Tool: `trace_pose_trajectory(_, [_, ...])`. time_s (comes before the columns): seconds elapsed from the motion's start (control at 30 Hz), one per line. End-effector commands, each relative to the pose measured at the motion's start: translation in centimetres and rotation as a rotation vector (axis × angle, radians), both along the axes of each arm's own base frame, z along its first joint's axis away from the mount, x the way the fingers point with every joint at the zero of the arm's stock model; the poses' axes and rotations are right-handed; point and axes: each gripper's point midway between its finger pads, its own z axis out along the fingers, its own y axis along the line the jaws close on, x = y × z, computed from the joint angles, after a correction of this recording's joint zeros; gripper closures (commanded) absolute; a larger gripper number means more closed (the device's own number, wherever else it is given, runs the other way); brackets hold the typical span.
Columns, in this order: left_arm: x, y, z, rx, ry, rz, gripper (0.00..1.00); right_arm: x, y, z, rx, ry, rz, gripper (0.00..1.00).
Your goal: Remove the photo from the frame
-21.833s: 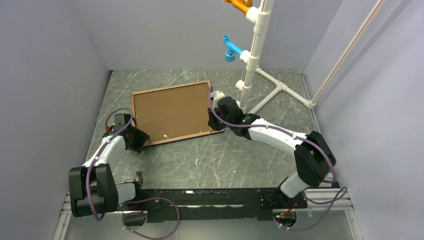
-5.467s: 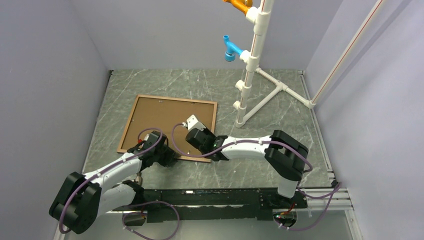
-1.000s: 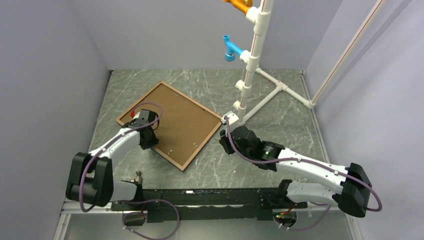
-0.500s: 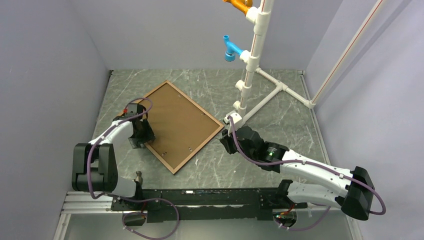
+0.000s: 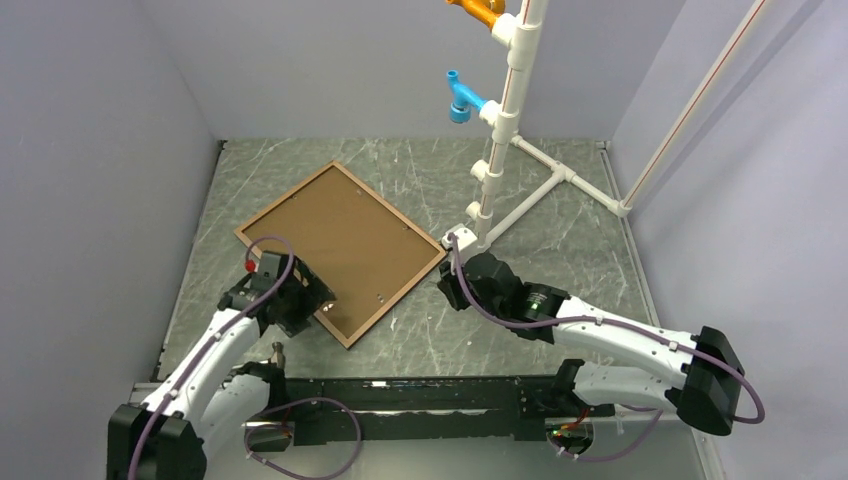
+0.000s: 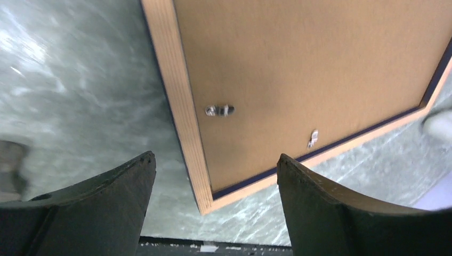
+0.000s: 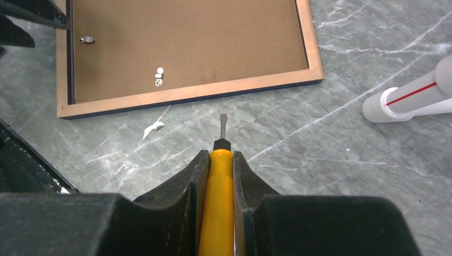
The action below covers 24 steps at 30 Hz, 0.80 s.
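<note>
Yellow screwdriver (image 7: 217, 208) pinched in right tool (image 7: 218, 156) beside frame (image 7: 186, 94); left tool (image 6: 214, 159) spread, seemingly hovering over its corner

The frame (image 5: 345, 250) lies flat on the table (image 5: 430, 190) with its brown back up, turned so that one corner points toward my bases. My left gripper (image 5: 312, 300) sits over the frame's near left edge, overlapping the rim; from above I cannot tell how far its fingers stand apart. My right gripper (image 5: 448, 275) is just off the frame's right corner, close to it but over bare table, its jaws hidden under the wrist. Just past that same corner rises a white pipe stand (image 5: 500, 140), with a blue fitting (image 5: 460, 100) and an orange fitting (image 5: 478, 12) up its post.
</note>
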Motion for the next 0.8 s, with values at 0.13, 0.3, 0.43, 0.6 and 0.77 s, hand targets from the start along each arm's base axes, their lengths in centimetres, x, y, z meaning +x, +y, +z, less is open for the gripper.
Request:
trace_pose_trajectory(0.13, [-1.0,-3.7,-1.3,-0.063,0.042,0.045,0.19,0.1,1.7,1.2,0.044,-0.001,0.038,1.00])
trace_pose_trajectory(0.3, [-2.4,-4.3,-3.5,-0.024,0.117,0.068,0.27,0.7,1.7,1.0,0.032,0.006,0.001,1.00])
trace_pose_trajectory(0.43, [-2.4,-3.8,-4.9,0.037,0.139,0.054,0.30,1.5,2.1,1.0,0.011,0.002,-0.019,1.00])
trace_pose_trajectory(0.6, [-1.3,-3.1,-5.9,0.146,0.095,-0.065,0.47,2.9,2.4,1.1,-0.024,-0.014,-0.034,1.00])
trace_pose_trajectory(0.77, [-0.5,-1.8,-5.7,0.295,0.078,-0.225,0.75,5.3,2.5,0.2,-0.088,0.001,-0.036,1.00])
